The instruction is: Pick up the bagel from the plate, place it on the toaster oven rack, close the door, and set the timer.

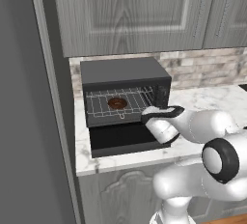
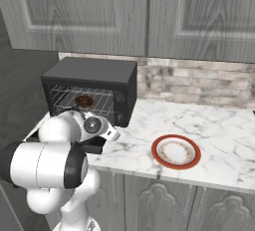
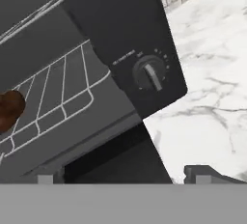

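The bagel (image 1: 117, 103) lies on the toaster oven rack (image 1: 103, 107) inside the black oven (image 1: 125, 73); in the hand view the bagel (image 3: 9, 109) shows at the left edge on the rack (image 3: 62, 97). The door (image 1: 123, 138) hangs open, flat in front of the oven. My gripper (image 1: 146, 116) hovers just above the door's right front corner, below the control panel. In the hand view my gripper (image 3: 123, 177) is open, its tips wide apart, with the door (image 3: 120, 160) under it. The timer knob (image 3: 149, 72) sits just ahead. The plate (image 2: 176, 152) is bare.
The marble counter (image 2: 214, 125) runs to the right of the oven, with the brick backsplash (image 2: 199, 83) behind it and grey cabinets (image 1: 135, 10) above. A dark tall wall (image 1: 24, 121) stands close on the oven's left.
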Controlling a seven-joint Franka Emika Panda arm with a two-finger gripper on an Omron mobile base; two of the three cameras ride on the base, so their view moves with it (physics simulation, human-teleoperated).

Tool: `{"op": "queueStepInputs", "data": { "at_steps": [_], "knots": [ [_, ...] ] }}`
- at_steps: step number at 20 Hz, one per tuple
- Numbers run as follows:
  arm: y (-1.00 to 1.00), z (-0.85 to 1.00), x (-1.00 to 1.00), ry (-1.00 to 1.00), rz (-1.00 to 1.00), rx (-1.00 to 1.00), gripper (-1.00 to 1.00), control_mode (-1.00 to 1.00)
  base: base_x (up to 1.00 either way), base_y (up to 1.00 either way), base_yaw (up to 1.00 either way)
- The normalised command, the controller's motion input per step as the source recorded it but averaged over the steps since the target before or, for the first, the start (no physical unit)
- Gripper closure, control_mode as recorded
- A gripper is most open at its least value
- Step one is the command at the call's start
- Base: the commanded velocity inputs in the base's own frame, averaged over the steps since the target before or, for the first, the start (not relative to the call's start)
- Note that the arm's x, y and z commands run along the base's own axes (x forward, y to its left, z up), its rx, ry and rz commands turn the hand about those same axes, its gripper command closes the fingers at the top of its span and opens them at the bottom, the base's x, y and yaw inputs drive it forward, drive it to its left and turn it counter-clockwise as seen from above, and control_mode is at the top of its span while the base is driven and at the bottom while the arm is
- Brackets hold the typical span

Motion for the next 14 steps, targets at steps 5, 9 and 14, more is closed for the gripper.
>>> {"op": "queueStepInputs", "data": {
  "at_steps": [5,9,14],
  "knots": [
    [-0.14,1.00,-0.71,0.00,0.00,0.08,-1.00,-1.00,0.00,0.00,0.00],
    [-0.22,1.00,-0.55,0.04,0.00,0.11,-1.00,-1.00,0.00,0.00,0.00],
    [-0.40,0.65,-0.63,0.29,0.00,0.12,-1.00,-1.00,0.00,0.00,0.00]
  ]
}}
